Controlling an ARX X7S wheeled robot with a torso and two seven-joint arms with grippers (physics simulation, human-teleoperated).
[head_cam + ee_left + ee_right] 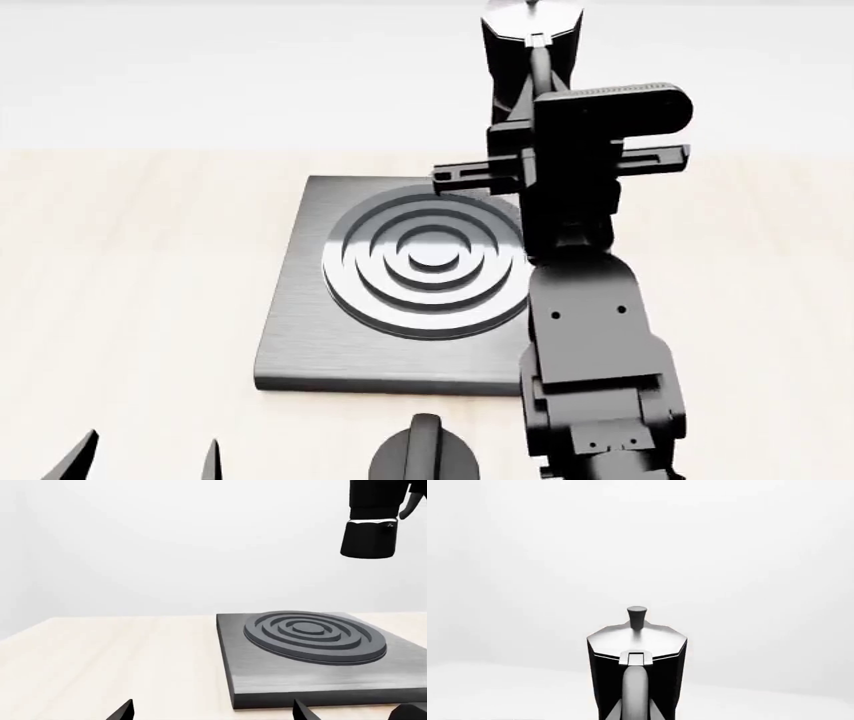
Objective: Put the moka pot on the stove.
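Observation:
The moka pot (636, 652), black and faceted with a silvery lid and a small knob, hangs in the air with my right gripper (636, 712) shut on its handle. In the head view my right arm hides part of the moka pot (531, 30), which sits past the far right part of the stove (300, 330). The left wrist view shows the pot's base (369, 537) well above the grey stove (267, 680) and its ring burner (313, 635). My left gripper (213, 712) stands open and empty near the stove's front left corner.
A round black knob with a raised ridge (427, 455) lies on the light wooden table (134, 300) just in front of the stove. My right arm (594, 340) reaches over the stove's right side. A plain white wall stands behind.

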